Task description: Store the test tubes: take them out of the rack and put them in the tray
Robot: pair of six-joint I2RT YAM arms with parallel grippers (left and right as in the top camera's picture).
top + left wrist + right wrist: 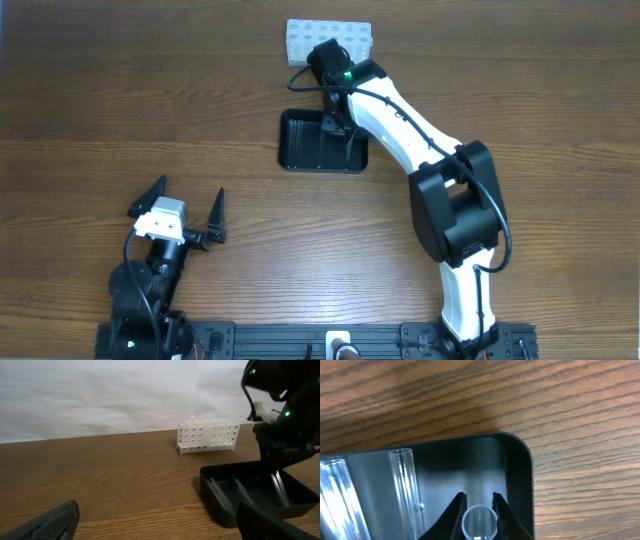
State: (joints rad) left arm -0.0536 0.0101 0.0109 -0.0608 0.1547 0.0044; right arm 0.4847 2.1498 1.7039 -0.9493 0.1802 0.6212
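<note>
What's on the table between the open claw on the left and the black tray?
Nothing: just bare wooden table, seen in the top view between the left gripper and the tray.

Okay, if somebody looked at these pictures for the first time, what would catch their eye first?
Most striking is the right gripper, low over a corner of the black tray at the table's far middle, pinching a clear test tube. Other tubes lie in the tray, and the white rack stands just behind it. The left gripper sits wide open near the table's near left.
</note>
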